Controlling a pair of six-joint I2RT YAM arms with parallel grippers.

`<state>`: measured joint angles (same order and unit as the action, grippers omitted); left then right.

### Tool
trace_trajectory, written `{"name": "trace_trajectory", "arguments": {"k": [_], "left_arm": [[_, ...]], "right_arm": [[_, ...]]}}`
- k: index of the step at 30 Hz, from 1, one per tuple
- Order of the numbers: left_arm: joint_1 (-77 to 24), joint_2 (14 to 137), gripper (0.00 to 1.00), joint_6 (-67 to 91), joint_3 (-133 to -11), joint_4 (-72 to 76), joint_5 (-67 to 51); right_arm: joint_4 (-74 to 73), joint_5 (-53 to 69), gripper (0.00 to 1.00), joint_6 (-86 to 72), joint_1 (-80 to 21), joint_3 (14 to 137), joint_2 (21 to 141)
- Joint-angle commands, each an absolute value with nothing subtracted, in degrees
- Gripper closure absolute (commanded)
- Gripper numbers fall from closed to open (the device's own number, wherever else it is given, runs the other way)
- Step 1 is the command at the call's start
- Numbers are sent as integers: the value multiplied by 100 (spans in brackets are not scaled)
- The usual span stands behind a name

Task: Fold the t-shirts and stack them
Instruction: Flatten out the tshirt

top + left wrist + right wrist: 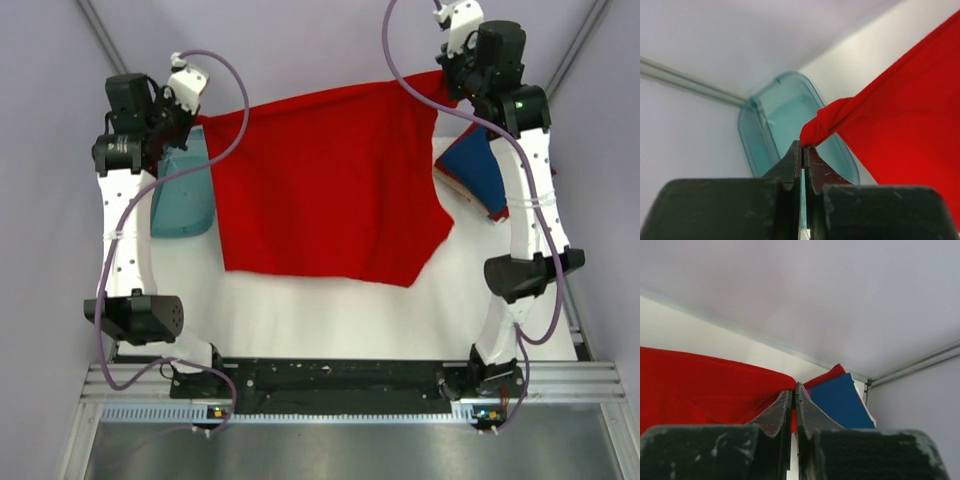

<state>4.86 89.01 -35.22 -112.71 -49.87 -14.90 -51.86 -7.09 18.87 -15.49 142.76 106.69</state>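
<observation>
A bright red t-shirt [325, 185] hangs stretched between my two grippers above the table, its lower part draping down onto the white surface. My left gripper [198, 118] is shut on its left corner, seen in the left wrist view [803, 147] with the cloth [900, 120] bunched at the tips. My right gripper [447, 88] is shut on its right corner, seen in the right wrist view [794, 389] with the cloth [700, 390]. A folded navy blue t-shirt [482, 172] lies on a folded red one [455, 160] at the right; the blue one also shows in the right wrist view [840, 402].
A translucent teal plastic tray [183, 195] lies on the table at the left, below the left gripper; it also shows in the left wrist view [782, 120]. Enclosure walls stand close on the far and both side edges. The white table surface [330, 315] shows in front of the shirt.
</observation>
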Motion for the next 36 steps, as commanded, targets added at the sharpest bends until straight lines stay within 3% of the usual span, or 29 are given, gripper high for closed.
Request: {"name": "trace_trajectory", "arguments": {"k": [1, 6, 14, 19, 24, 27, 29, 33, 35, 36], "left_arm": [[501, 8990, 100, -2821, -12066, -3402, -1169], [483, 9027, 100, -2935, -11946, -3463, -1424], [483, 8193, 100, -3269, -9926, -3252, -1485], [501, 7612, 100, -3778, -8222, -3612, -1249], [501, 7777, 100, -4358, -6919, -4744, -1231], [510, 8216, 100, -4666, -6365, -5535, -950], [527, 8419, 92, -4798, -6057, -5826, -748], [527, 8377, 76, -5194, -5591, -6266, -327], [527, 8236, 65, -5413, -5502, -6546, -63], [527, 8183, 52, -5518, -5519, -6731, 130]], "right_arm": [[-3842, -862, 100, 2012, -1116, 14767, 10205], [-3744, -721, 100, 2530, -1125, 14144, 9476], [-4806, -676, 100, 2795, -1378, 11360, 7965], [-5719, -415, 100, 3130, -2967, 8276, 6821], [-6056, -185, 100, 2505, -4339, 6499, 7083], [-5871, -27, 100, 2741, -5183, 6039, 7329], [-5871, 464, 97, 2795, -5413, 6047, 7505], [-5810, 992, 82, 2777, -5773, 5880, 7848], [-5792, 1124, 63, 2795, -6063, 5862, 7989], [-5827, 1177, 57, 2778, -6125, 5888, 8033]]}}
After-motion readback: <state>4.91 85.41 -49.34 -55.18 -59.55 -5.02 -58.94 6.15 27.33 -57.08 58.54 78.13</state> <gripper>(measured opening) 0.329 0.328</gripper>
